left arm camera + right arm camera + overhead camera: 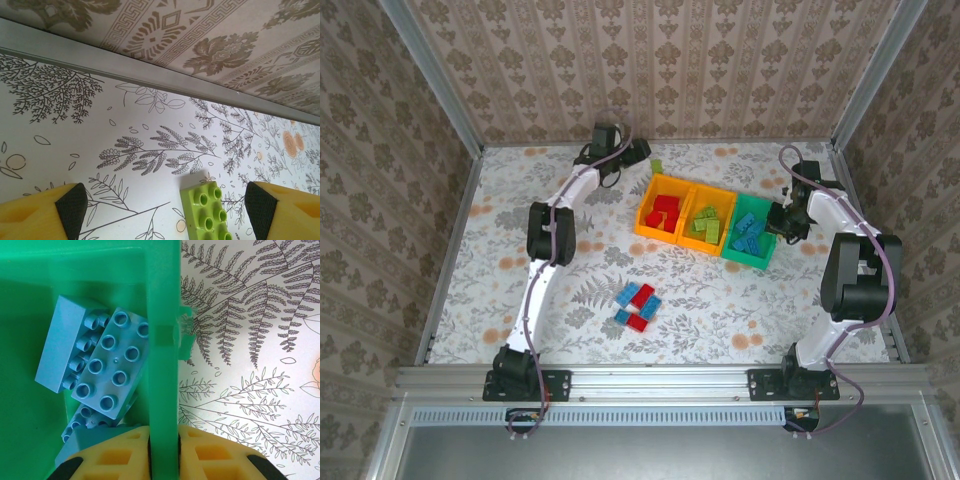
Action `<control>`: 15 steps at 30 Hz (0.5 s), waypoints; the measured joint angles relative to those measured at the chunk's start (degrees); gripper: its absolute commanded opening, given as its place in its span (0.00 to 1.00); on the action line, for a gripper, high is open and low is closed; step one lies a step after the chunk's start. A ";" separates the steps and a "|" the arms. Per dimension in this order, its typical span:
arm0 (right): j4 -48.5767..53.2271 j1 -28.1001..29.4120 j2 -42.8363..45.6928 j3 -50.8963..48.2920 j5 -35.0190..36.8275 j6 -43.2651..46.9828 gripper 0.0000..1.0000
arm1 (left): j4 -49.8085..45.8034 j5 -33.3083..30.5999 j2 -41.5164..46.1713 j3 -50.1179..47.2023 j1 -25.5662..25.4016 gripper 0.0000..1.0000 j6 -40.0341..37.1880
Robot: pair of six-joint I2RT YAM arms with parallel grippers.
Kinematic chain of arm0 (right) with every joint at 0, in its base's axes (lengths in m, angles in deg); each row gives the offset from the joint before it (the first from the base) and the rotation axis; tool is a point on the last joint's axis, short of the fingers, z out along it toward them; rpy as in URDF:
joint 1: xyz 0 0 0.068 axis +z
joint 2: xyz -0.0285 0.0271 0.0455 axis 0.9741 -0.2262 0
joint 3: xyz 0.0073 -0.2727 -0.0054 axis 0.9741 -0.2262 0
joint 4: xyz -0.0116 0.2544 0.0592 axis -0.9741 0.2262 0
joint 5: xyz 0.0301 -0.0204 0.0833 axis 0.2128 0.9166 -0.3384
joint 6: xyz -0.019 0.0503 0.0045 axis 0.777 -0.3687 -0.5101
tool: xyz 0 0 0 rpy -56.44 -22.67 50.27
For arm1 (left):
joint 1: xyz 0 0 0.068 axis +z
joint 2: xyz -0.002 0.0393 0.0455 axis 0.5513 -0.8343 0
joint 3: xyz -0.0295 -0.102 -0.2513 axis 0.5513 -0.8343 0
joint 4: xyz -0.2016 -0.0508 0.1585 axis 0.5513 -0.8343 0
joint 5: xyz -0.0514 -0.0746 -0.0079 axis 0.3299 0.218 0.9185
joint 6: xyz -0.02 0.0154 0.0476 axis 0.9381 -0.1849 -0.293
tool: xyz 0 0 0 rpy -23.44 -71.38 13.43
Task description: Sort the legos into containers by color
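On the floral table [500, 260], at its far edge beyond the joined orange and green plastic bins [660, 233], the left gripper [165, 207] hung spread around a lime green studded brick [207, 212] lying lengthwise, off-centre between its fingers. The right gripper [163, 455] clenched the green bin [162, 315] by its wall.

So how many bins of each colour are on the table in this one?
Orange bins: 2 (left orange bin, middle orange bin)
Green bin: 1
Total: 3 bins, joined in a row
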 measured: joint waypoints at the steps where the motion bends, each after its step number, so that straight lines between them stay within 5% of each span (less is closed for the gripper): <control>1: -0.11 -0.02 0.00 -0.04 0.00 0.00 0.19 | 0.26 0.13 0.00 -0.13 0.00 0.86 -0.02; 10: 0.92 -0.70 0.00 -0.07 0.94 0.87 0.03 | 0.28 1.49 0.00 -0.13 -0.61 0.86 -1.46; 15: 2.01 -5.46 0.59 -0.24 1.14 1.90 0.05 | -0.24 1.49 0.09 -0.13 -2.43 0.86 -2.01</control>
